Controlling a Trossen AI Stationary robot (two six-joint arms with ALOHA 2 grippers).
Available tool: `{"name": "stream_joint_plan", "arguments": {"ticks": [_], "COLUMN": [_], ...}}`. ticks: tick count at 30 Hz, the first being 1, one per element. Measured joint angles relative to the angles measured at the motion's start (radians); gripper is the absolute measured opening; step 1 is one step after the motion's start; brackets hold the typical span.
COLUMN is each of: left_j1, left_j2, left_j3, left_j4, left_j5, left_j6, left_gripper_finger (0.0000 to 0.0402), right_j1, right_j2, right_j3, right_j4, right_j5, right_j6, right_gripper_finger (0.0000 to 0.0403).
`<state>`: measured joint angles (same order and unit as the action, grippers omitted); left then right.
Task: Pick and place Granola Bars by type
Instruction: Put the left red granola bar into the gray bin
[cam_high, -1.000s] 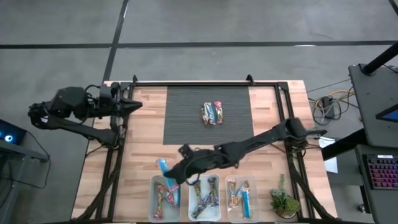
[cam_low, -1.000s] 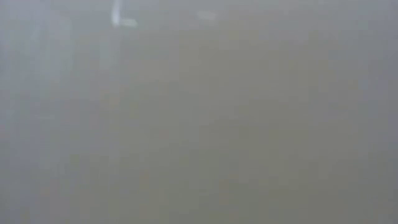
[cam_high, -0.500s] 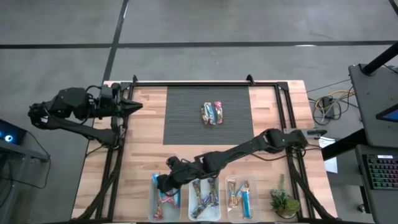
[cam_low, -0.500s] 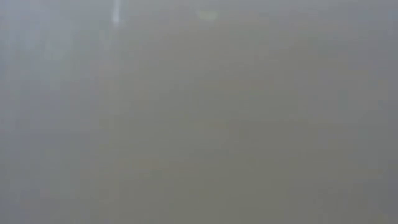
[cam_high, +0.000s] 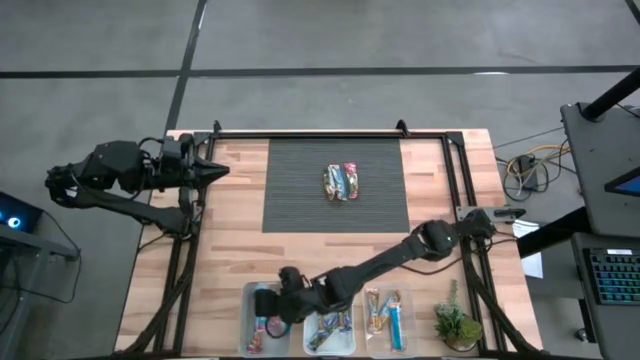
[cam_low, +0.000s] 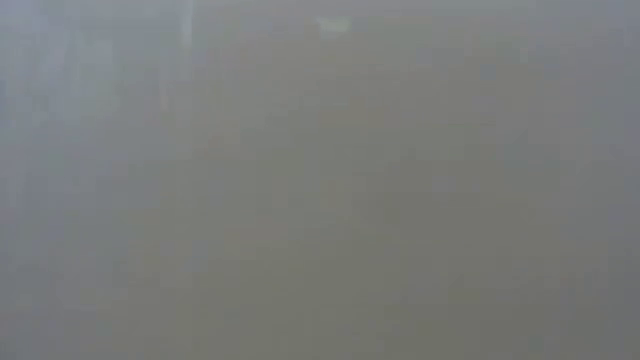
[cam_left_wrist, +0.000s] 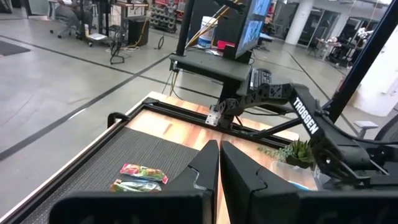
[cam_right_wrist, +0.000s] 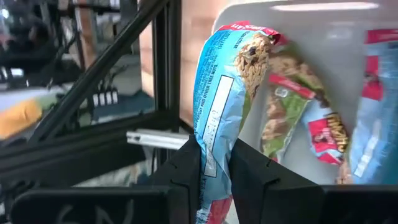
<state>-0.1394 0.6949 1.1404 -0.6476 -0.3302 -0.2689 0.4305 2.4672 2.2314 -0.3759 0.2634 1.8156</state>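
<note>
Over the lower-left bin (cam_high: 249, 318) the right gripper (cam_high: 266, 304) pinches a blue bar (cam_right_wrist: 217, 99), seen clearly only by its wrist camera; left gripper (cam_high: 222, 169), clenched, waits upper left.

blue granola bar (cam_right_wrist: 219, 106) over left bin (cam_high: 249, 300)

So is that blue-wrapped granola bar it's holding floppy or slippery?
The blue-wrapped granola bar, pinched in the right end effector, stands upright with a slight bend, so probably fairly stiff. Its glossy crinkled wrapper looks slippery. It seems light.
</note>
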Motion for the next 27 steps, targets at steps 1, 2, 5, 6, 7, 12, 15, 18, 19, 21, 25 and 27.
{"name": "stream_joint_plan", "arguments": {"ticks": [1, 2, 5, 6, 7, 12, 15, 18, 19, 21, 25, 27], "left_j1": [0.0, 0.0, 0.0, 0.0, 0.0, 0.0, 0.0, 0.0, 0.0, 0.0, 0.0, 0.0], "left_j2": [0.0, 0.0, 0.0, 0.0, 0.0, 0.0, 0.0, 0.0, 0.0, 0.0, 0.0, 0.0], "left_j3": [0.0, 0.0, 0.0, 0.0, 0.0, 0.0, 0.0, 0.0, 0.0, 0.0, 0.0, 0.0], "left_j4": [0.0, -0.001, -0.003, -0.005, -0.007, -0.007, -0.008, -0.011, -0.011, -0.011, -0.011, -0.011], "left_j5": [0.0, 0.0, 0.0, 0.0, 0.0, 0.0, 0.0, 0.0, 0.0, 0.0, 0.0, 0.0], "left_j6": [0.002, 0.002, 0.003, 0.003, 0.003, 0.003, 0.004, 0.004, 0.004, 0.005, 0.005, 0.004], "left_gripper_finger": [0.0, 0.0, 0.0, 0.0, 0.0, 0.0, 0.0, 0.0, 0.0, 0.0, 0.0, 0.0], "right_j1": [0.006, 0.011, 0.022, 0.024, 0.027, 0.044, 0.054, 0.058, 0.059, 0.061, 0.061, 0.061], "right_j2": [-0.002, -0.004, -0.006, -0.006, -0.007, -0.007, -0.007, -0.007, -0.007, -0.007, -0.007, -0.007], "right_j3": [0.0, 0.0, 0.004, 0.005, 0.005, 0.003, 0.002, 0.0, 0.0, 0.0, -0.001, -0.002], "right_j4": [-0.01, -0.02, -0.017, -0.017, -0.019, -0.043, -0.043, -0.051, -0.055, -0.065, -0.074, -0.083], "right_j5": [0.018, 0.028, 0.033, 0.035, 0.036, 0.037, 0.037, 0.036, 0.036, 0.036, 0.036, 0.036], "right_j6": [0.013, 0.022, 0.047, 0.06, 0.073, 0.109, 0.119, 0.118, 0.118, 0.122, 0.121, 0.119], "right_gripper_finger": [0.0061, 0.0061, 0.0061, 0.0061, 0.0061, 0.0061, 0.0061, 0.0061, 0.0061, 0.0061, 0.0075, 0.0088]}}
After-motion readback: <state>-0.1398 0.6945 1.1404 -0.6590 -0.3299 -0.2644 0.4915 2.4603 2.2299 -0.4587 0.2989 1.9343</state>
